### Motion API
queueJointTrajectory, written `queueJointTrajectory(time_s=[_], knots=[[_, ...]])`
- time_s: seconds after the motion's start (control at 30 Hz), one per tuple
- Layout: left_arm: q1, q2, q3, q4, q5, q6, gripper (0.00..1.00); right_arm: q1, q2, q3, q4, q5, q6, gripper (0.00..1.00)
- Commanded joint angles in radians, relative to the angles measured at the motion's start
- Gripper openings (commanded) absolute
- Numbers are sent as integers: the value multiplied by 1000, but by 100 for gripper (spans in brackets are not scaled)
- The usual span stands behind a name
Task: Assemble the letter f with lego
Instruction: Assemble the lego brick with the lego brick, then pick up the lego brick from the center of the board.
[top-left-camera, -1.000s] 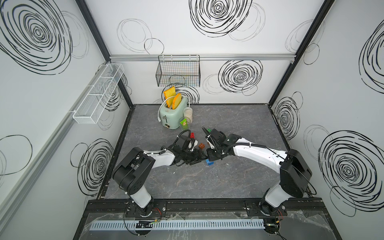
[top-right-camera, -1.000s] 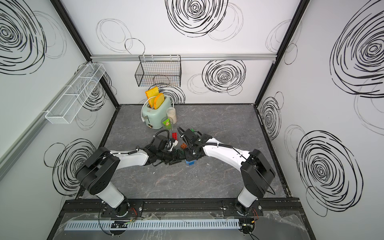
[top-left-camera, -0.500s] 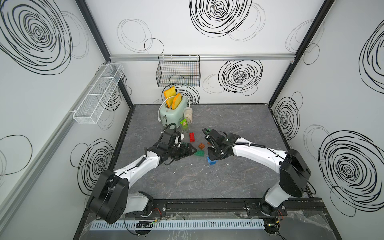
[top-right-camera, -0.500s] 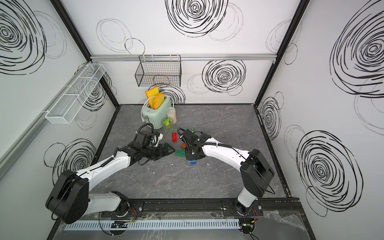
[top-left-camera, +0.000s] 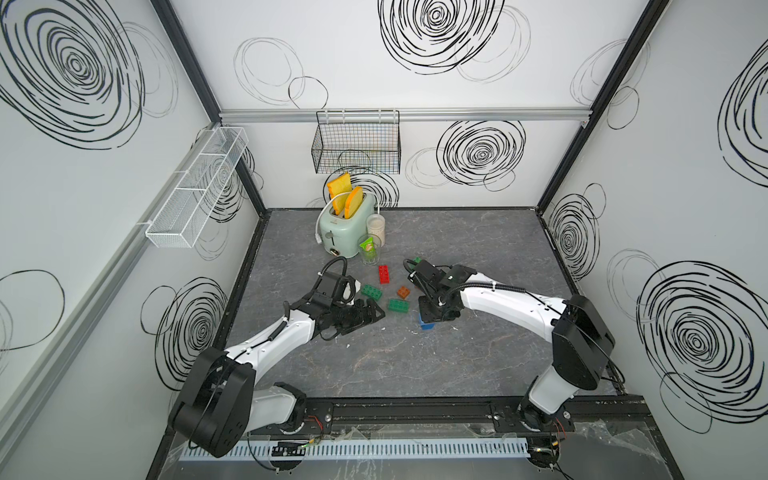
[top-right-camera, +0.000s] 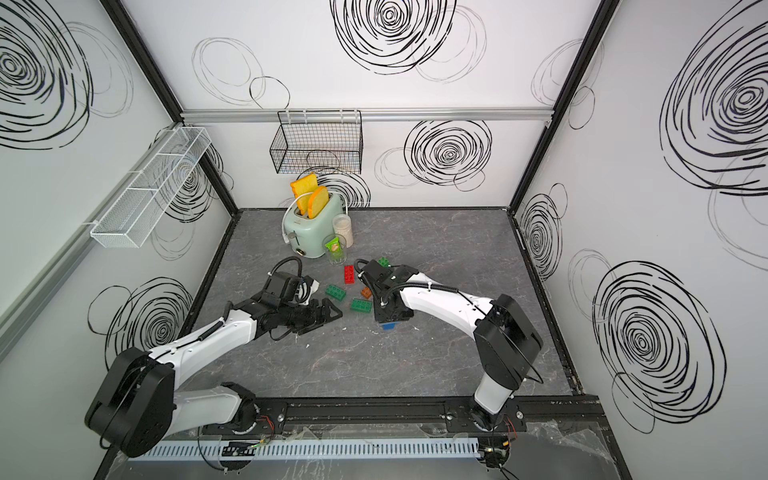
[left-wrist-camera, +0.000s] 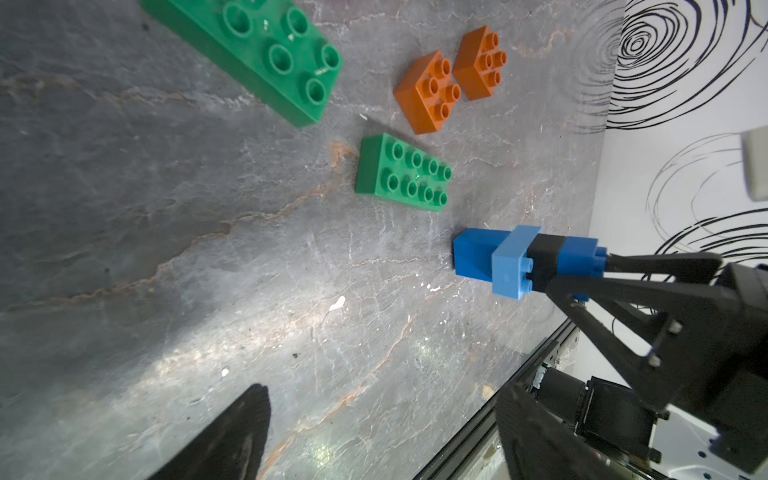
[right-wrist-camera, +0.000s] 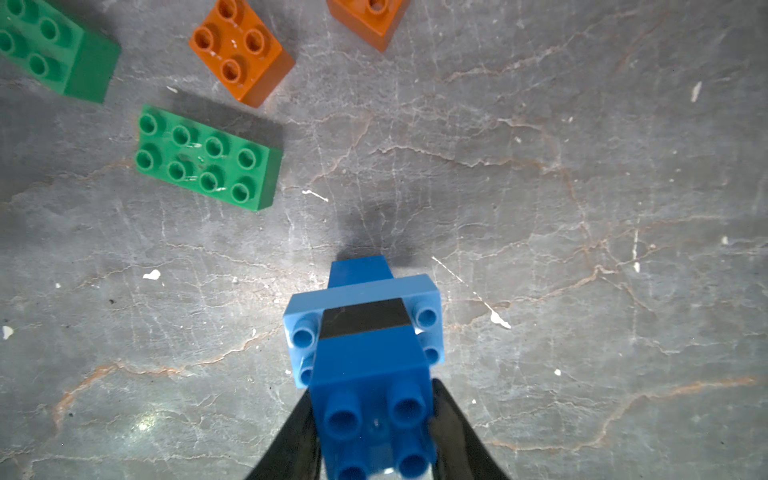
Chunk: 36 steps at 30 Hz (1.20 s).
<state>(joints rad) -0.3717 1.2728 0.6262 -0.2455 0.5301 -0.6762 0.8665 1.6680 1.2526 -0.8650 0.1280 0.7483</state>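
Observation:
A lego stack (left-wrist-camera: 515, 262) stands upright on the table: dark blue, a wider light blue, black, then dark blue on top. My right gripper (right-wrist-camera: 374, 436) is shut on its top brick (right-wrist-camera: 370, 374), coming down from above; in both top views only the stack's blue foot (top-left-camera: 427, 324) (top-right-camera: 389, 326) shows under the right gripper (top-left-camera: 434, 311). Loose lego lies to the left of it: two green oblongs (top-left-camera: 371, 291) (top-left-camera: 398, 305), a red oblong (top-left-camera: 384, 274) and two orange squares (left-wrist-camera: 430, 91) (left-wrist-camera: 480, 62). My left gripper (top-left-camera: 365, 316) (left-wrist-camera: 382, 432) hangs open and holds nothing, left of the bricks.
A mint toaster (top-left-camera: 345, 232) with toast, a jar (top-left-camera: 375, 226) and a glass (top-left-camera: 370, 249) stand at the back. Another green brick (top-left-camera: 415, 261) lies behind my right wrist. A black wire basket (top-left-camera: 357, 145) and a white rack (top-left-camera: 195, 195) hang on the walls.
My left gripper has opened and drawn back to the left, away from the stack. The right gripper has stayed on the stack's top.

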Motion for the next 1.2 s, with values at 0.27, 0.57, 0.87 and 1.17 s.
queueJointTrajectory(time_s=[0.27, 0.57, 0.87, 1.17], knots=[[4, 7, -8, 20, -8, 4, 89, 2, -2, 68, -46, 7, -15, 46], [2, 0, 1, -5, -28, 16, 93, -35, -36, 159, -80, 0, -40, 64], [9, -19, 12, -43, -34, 35, 98, -208, 34, 243, 35, -116, -139, 88], [30, 31, 63, -37, -21, -6, 99, -246, 247, 364, 41, -124, -237, 89]])
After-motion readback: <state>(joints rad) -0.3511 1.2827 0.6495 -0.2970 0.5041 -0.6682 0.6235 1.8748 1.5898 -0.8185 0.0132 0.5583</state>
